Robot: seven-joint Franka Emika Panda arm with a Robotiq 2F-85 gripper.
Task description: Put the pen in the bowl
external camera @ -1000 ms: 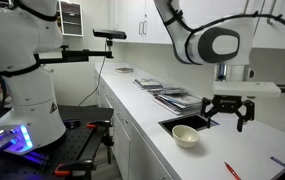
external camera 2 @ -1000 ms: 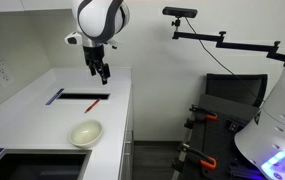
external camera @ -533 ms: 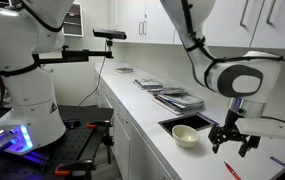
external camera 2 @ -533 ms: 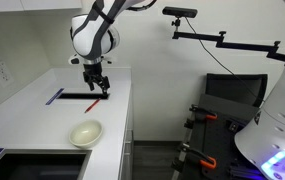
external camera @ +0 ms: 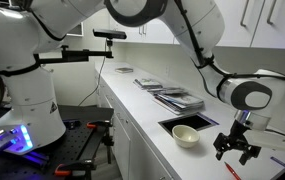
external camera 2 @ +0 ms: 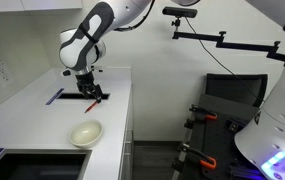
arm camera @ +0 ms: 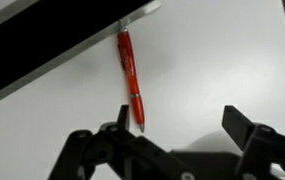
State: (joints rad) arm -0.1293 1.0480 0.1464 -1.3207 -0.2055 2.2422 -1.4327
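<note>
The red pen (arm camera: 130, 78) lies flat on the white counter. In the wrist view it runs from the dark opening set into the counter toward my left finger. It also shows in both exterior views (external camera: 231, 171) (external camera 2: 96, 103). My gripper (arm camera: 179, 125) is open and empty, low over the counter, with the pen's tip just beside the left finger. The gripper shows in both exterior views (external camera: 237, 150) (external camera 2: 90, 93). The cream-white bowl (external camera: 186, 135) (external camera 2: 85, 132) stands empty on the counter beside the sink, apart from the pen.
A black sink (external camera: 172, 124) (external camera 2: 42, 165) is set into the counter next to the bowl. A purplish-blue item (external camera: 282, 162) (external camera 2: 54, 97) lies near the pen. Stacks of magazines (external camera: 177, 97) lie further along the counter. The counter's front edge is close.
My gripper has come down from well above the counter to just over the pen. The pen and bowl have not moved.
</note>
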